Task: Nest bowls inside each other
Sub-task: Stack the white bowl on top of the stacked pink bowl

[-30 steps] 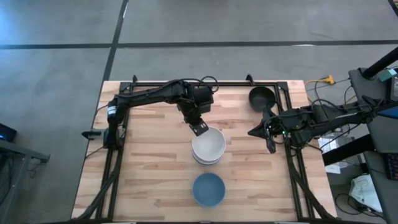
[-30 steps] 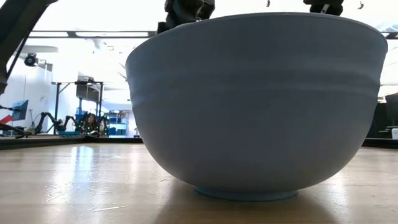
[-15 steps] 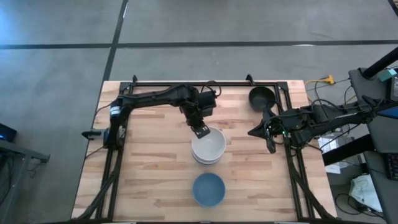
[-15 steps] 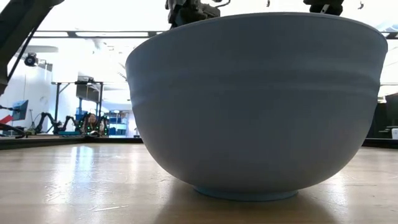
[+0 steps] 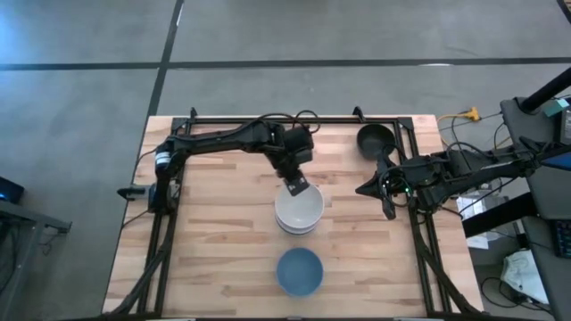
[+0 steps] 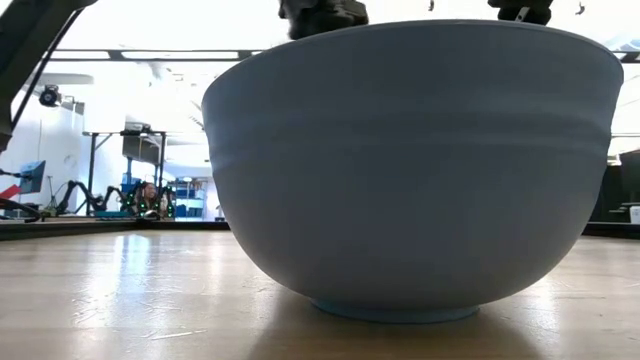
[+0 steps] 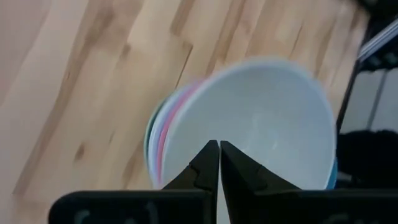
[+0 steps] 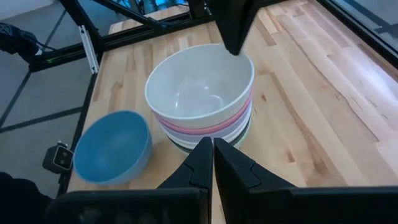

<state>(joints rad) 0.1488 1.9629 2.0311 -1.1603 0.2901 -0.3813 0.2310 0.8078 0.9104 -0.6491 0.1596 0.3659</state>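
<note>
Centrally on the pale wooden counter (image 5: 214, 232) in the high view stands a nested stack of smooth round bowls (image 5: 298, 210), white on top; lower rims, pink and others, barely peek out. Just above it hangs the left tool (image 5: 295, 187), fingers closed on nothing. A separate blue bowl (image 5: 299, 271) sits below, filling the low view. A black bowl (image 5: 375, 138) rests upper right. At right, the right tool (image 5: 388, 205) is closed, empty.
</note>
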